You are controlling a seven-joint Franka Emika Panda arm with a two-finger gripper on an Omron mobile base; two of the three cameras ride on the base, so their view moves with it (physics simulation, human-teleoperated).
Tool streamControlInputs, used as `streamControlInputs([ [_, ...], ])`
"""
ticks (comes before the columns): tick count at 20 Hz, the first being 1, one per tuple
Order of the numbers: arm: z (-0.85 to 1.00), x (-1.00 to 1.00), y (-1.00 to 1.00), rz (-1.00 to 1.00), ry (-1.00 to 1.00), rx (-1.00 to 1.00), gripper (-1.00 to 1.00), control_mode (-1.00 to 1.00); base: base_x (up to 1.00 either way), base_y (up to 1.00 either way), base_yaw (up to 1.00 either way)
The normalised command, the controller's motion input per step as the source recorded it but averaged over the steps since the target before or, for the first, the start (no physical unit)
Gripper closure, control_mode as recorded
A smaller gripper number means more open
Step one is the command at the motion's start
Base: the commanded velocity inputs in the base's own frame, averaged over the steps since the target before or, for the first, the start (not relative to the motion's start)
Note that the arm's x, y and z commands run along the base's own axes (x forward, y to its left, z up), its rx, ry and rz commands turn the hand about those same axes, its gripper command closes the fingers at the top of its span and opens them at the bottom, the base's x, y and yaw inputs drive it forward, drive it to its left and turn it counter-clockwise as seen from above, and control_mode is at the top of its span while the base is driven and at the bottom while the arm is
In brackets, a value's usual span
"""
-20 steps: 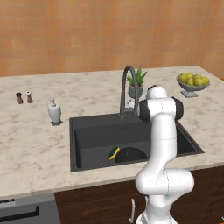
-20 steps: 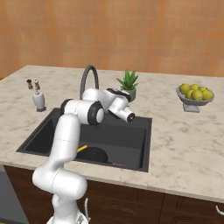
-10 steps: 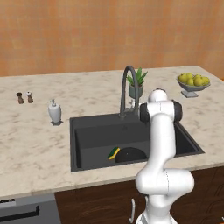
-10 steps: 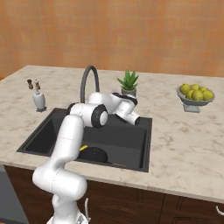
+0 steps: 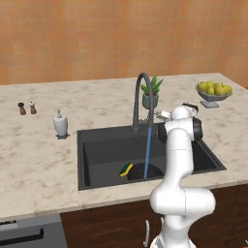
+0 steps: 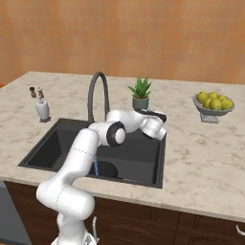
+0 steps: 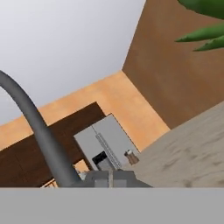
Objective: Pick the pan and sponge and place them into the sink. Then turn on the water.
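A thin straight blue stream of water (image 5: 147,152) is falling from the tip of the arched dark faucet (image 5: 143,99) into the dark grey sink (image 5: 104,150). It is landing on the round black pan (image 5: 147,172) lying at the basin's six o'clock edge. One sponge (image 5: 126,169), green over yellow, is resting at the pan's nine o'clock, touching its rim. The gripper (image 6: 154,116) is sitting clenched with nothing in it, at three o'clock of the faucet's base beside one potted plant (image 5: 151,92). On the counter are standing one white soap dispenser (image 5: 60,124), two small shakers (image 5: 26,108) and one bowl of yellow fruit (image 5: 213,92).
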Motion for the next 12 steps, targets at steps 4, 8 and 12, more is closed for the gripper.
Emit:
streamControlInputs([
  [4, 0.59, -0.97, -0.12, -0.20, -0.03, 0.01, 1.00, -1.00, 0.00, 0.00, 0.00],
  [8, 0.85, -1.00, 0.05, -0.20, -0.17, 0.00, 1.00, -1.00, 0.00, 0.00, 0.00],
  [12, 0.96, -1.00, 0.37, -0.17, -0.30, 0.00, 1.00, -1.00, 0.00, 0.00, 0.00],
])
